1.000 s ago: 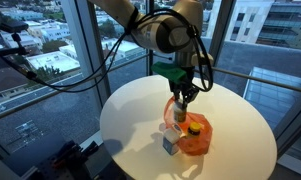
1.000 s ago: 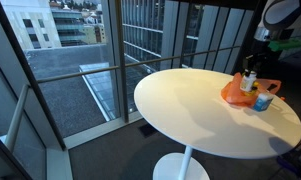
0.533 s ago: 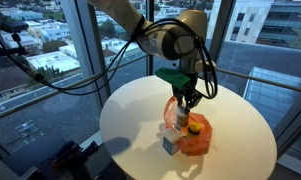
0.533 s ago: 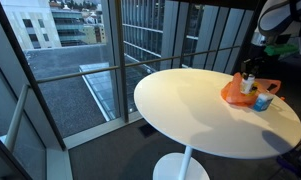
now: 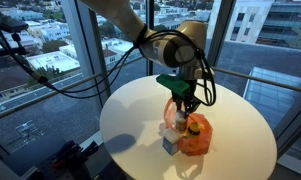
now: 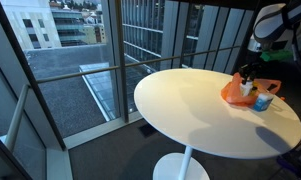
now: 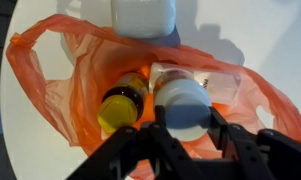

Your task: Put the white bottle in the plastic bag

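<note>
In the wrist view the white bottle [image 7: 182, 100] stands upright between my gripper's [image 7: 183, 128] two fingers, which touch it on both sides. It is inside the open orange plastic bag [image 7: 60, 90], beside a dark bottle with a yellow lid [image 7: 123, 108]. In both exterior views the gripper [image 5: 183, 108] [image 6: 248, 78] reaches down into the mouth of the bag [image 5: 198, 143] [image 6: 235, 96] on the round white table [image 5: 130, 115]. The gripper hides only the top of the white bottle there.
A white container with a blue base [image 5: 169, 140] [image 6: 262, 101] stands against the bag; it shows at the top of the wrist view [image 7: 145, 15]. Glass windows surround the table [image 6: 180, 110]. The bag sits near one edge of it.
The gripper has come down a little, deeper into the mouth of the bag, with the white bottle in it. The bag and the other containers have not moved.
</note>
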`<state>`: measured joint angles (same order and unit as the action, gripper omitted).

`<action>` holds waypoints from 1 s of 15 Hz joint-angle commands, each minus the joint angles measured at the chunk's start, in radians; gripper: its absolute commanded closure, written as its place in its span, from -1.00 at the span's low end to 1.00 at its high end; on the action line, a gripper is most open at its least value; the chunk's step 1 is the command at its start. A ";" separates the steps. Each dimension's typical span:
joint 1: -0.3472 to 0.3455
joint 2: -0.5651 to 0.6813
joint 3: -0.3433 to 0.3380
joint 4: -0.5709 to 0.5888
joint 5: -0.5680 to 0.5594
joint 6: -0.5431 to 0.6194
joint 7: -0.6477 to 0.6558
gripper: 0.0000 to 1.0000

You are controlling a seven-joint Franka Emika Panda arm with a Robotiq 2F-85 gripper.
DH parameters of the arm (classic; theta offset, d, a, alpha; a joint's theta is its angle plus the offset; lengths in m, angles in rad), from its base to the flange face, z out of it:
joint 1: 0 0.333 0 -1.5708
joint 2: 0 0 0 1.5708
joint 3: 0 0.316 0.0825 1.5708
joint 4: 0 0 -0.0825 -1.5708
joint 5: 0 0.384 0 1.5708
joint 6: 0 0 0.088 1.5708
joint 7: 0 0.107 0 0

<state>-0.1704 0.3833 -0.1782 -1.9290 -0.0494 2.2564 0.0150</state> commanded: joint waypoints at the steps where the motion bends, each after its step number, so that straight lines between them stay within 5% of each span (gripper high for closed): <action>1: -0.018 0.027 0.015 0.036 0.029 -0.007 -0.021 0.62; 7: -0.024 0.032 0.019 0.039 0.062 -0.008 -0.043 0.62; 9: -0.025 0.033 0.019 0.040 0.067 -0.009 -0.046 -0.38; 15: -0.026 0.026 0.020 0.035 0.069 -0.011 -0.051 -1.00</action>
<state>-0.1747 0.4012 -0.1756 -1.9191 -0.0035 2.2564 -0.0049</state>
